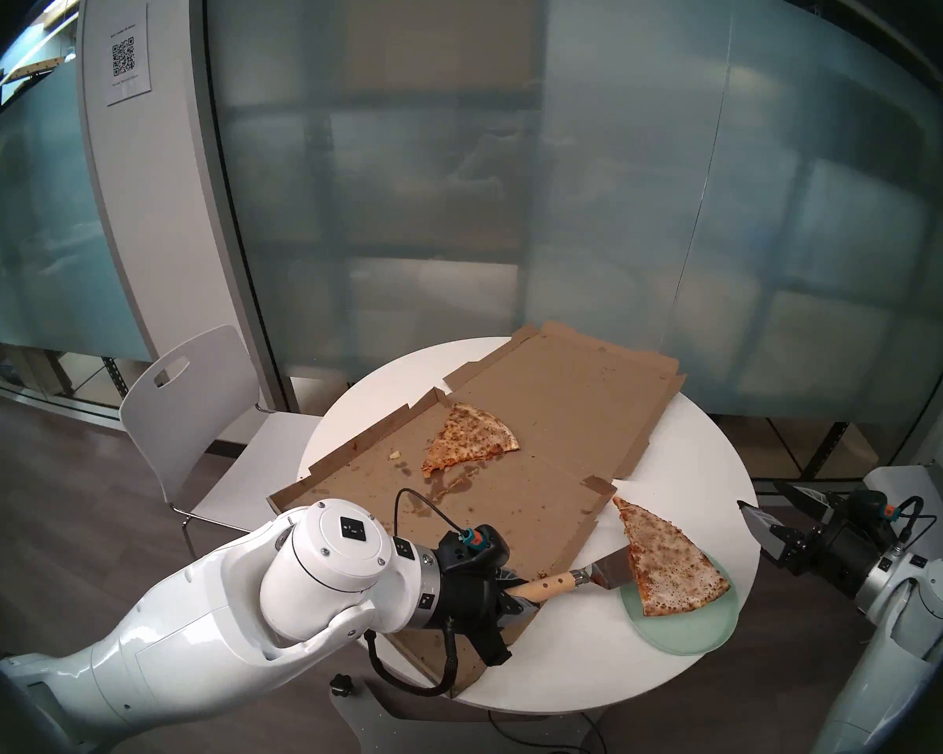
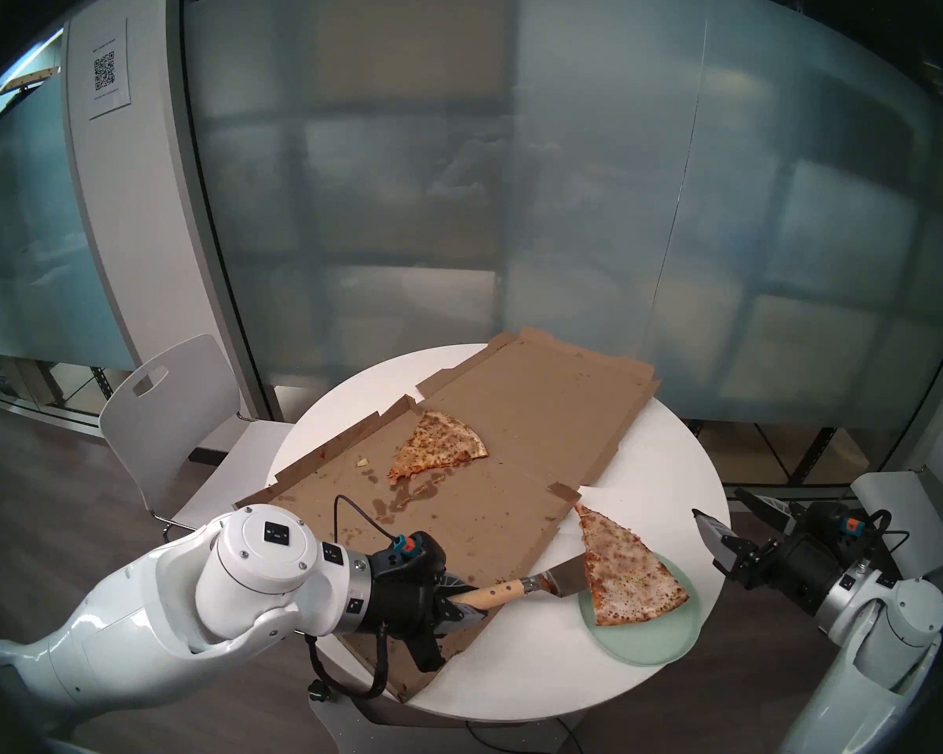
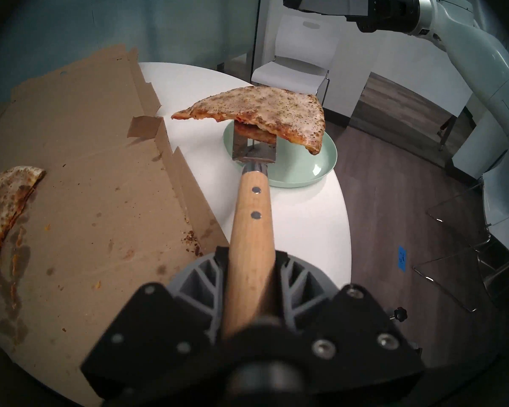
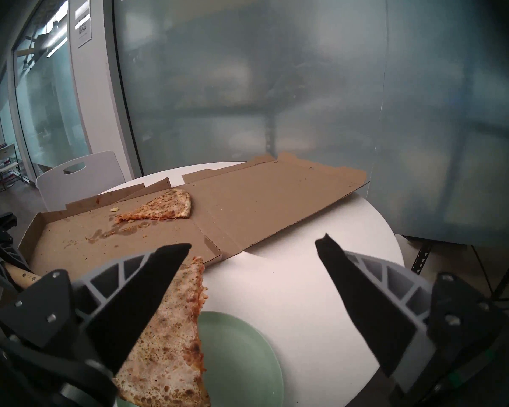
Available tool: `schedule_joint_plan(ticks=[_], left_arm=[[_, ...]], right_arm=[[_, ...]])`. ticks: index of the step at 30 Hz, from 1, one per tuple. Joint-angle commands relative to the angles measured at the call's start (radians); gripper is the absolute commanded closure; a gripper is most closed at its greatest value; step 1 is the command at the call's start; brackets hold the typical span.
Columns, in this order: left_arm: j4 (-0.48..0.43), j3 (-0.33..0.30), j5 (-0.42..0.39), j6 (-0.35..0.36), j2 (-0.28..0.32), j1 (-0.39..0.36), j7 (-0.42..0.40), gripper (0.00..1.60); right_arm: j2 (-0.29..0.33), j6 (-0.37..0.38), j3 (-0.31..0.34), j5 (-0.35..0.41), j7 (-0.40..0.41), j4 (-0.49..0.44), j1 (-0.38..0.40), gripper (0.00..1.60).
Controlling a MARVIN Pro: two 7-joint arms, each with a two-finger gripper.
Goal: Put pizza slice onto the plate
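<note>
Overhanging the plate [image 3: 321, 168] rim, pizza slice [image 3: 265, 112] on spatula [image 3: 253, 221] in clamped left fingers [image 3: 294, 283]; right fingers [image 4: 362, 303] apart.

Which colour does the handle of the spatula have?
Light tan wood with two dark metal rivets; the spatula handle shows best in the left wrist view.

The light was dim, cool and diffuse, glowing through the frosted glass wall [image 1: 567, 192] beyond the worktop's [image 1: 567, 655] far edge. Shadows on the worktop were soft and faint. Fisheye bending curved every straight line, and a dark rim vignetted all views. In both wrist views the near tool parts were blurred.
</note>
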Motion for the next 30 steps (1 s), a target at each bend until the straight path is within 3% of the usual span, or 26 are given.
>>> schedule_joint_plan(ticks=[1,19,30], left_arm=[[0.002,0.019,0.015,-0.023,-0.055,-0.029,0.005,1.6],[0.026,0.122,0.125,-0.005,-0.052,-0.091,0.005,1.6],[0.034,0.128,0.14,0.008,-0.061,-0.116,-0.013,1.6]], right_arm=[[0.012,-0.001,0.013,0.017,0.007,-0.003,0.015,0.0],[0.005,0.005,0.036,0.015,0.028,-0.009,0.026,0.0],[0.004,0.012,0.036,0.014,0.031,-0.01,0.027,0.0]])
